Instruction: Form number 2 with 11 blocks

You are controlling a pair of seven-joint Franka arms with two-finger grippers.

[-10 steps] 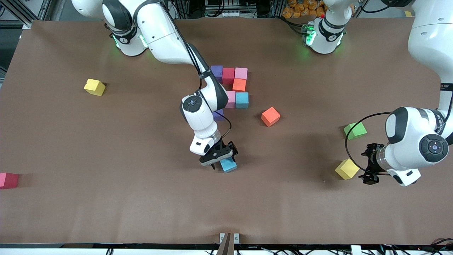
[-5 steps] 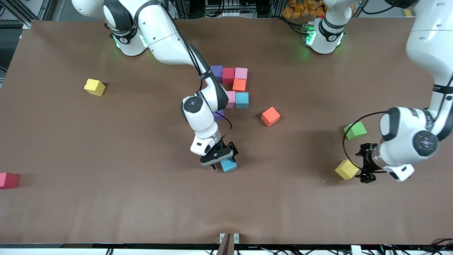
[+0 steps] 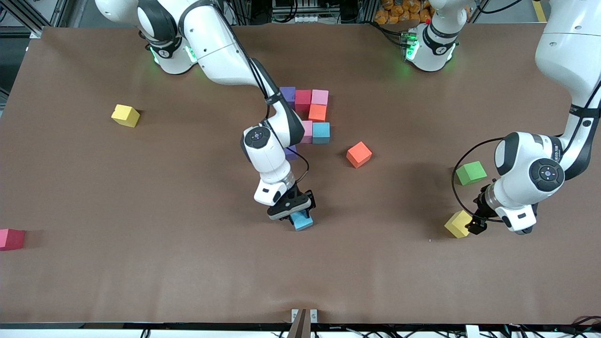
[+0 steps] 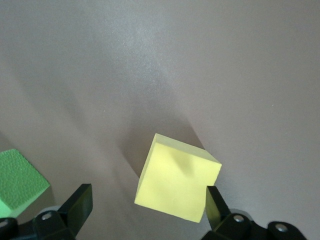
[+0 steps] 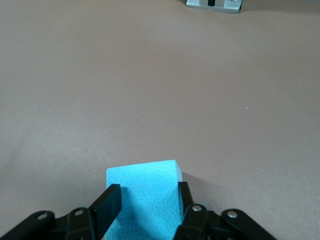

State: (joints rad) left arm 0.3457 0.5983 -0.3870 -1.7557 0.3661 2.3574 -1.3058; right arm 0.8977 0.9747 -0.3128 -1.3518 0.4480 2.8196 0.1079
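**Two pincers at loose cubes, digit partly assembled**

The right pincer (image 3: 296, 213) is down at the desk (image 3: 141, 281), its fingers (image 5: 111, 202) pressed against both sides of a light blue foam cube (image 3: 302, 220) nearer the camera than the cluster. The left pincer (image 3: 472, 224) stands wide, straddling a yellow foam cube (image 3: 458, 223) without gripping it; a green foam cube (image 3: 471, 172) lies just beside. The partial number 2 (image 3: 307, 115), seven touching cubes, sits mid-desk. An orange cube (image 3: 359, 154) lies near it.

A high camera faced the robots across the table (image 3: 141, 281). Each wrist camera looked down closely: left on the yellow block (image 4: 177, 182), right on the light blue block (image 5: 145, 195), both also seen from above.
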